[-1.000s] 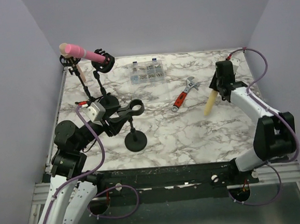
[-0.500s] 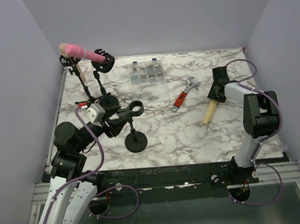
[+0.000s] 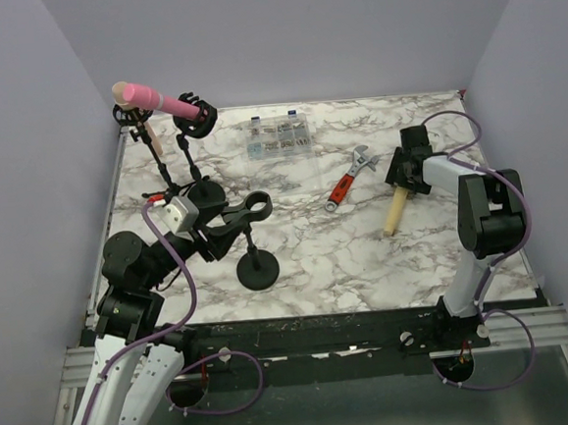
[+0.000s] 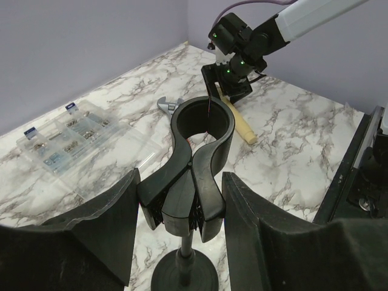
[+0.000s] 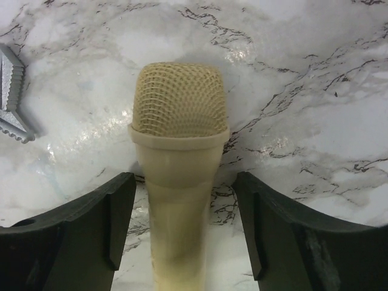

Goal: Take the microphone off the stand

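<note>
Microphone [image 3: 393, 212] is what I check first: the cream one lies flat on the marble table [image 3: 307, 255], over on the right side and well apart from the black stand [image 3: 257, 269]. On my right wrist feed its mesh head points away from the camera, and the body runs back between the two fingers [image 5: 79, 236] with a gap showing on each side. So the right gripper [image 3: 400, 186] has its jaws apart, straddling the body just below the mesh head without gripping it. The left gripper [image 4: 180, 203] is at the stand's clip [image 4: 191, 176], with its jaws closed against both sides of the clip's handles, below the ring. A red-handled wrench [image 3: 349, 183] lies just left of the microphone, a clear parts box [image 3: 278, 136] sits toward the back, and a pink microphone [image 3: 155, 100] is perched on another stand [image 3: 196, 160] in the far left corner.
</note>
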### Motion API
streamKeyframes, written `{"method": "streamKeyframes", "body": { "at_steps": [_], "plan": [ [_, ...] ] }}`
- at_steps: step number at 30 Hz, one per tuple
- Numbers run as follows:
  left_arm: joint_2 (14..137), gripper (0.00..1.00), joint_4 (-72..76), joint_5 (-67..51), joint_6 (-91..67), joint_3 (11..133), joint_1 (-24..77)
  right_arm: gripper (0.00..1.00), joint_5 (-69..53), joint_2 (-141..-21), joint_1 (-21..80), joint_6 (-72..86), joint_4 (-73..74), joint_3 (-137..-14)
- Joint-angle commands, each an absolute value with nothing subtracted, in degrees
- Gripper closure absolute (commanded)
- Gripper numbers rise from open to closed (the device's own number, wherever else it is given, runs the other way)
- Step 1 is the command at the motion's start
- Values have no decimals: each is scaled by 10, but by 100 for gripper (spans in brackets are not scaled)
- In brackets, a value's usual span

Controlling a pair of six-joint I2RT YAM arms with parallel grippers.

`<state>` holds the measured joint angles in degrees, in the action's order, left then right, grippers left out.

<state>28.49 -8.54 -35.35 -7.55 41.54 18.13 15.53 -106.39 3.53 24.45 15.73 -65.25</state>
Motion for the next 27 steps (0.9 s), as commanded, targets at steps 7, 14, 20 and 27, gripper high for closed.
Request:
{"method": "streamKeyframes", "body": {
  "at_steps": [7, 14, 20, 27],
  "plan": [
    [271, 45, -82, -372, -89, 408, 185, 14, 122, -1017, 33, 214, 164, -645],
    [259, 1, -76, -382, -91, 407, 185, 9, 67, -946, 51, 202, 161, -637],
    [249, 1, -86, -375, -110, 426, 185, 8, 28, -890, 97, 200, 183, -650],
    [257, 1, -141, -313, -161, 504, 185, 0, -189, -789, 158, 310, 144, -633]
  ]
}}
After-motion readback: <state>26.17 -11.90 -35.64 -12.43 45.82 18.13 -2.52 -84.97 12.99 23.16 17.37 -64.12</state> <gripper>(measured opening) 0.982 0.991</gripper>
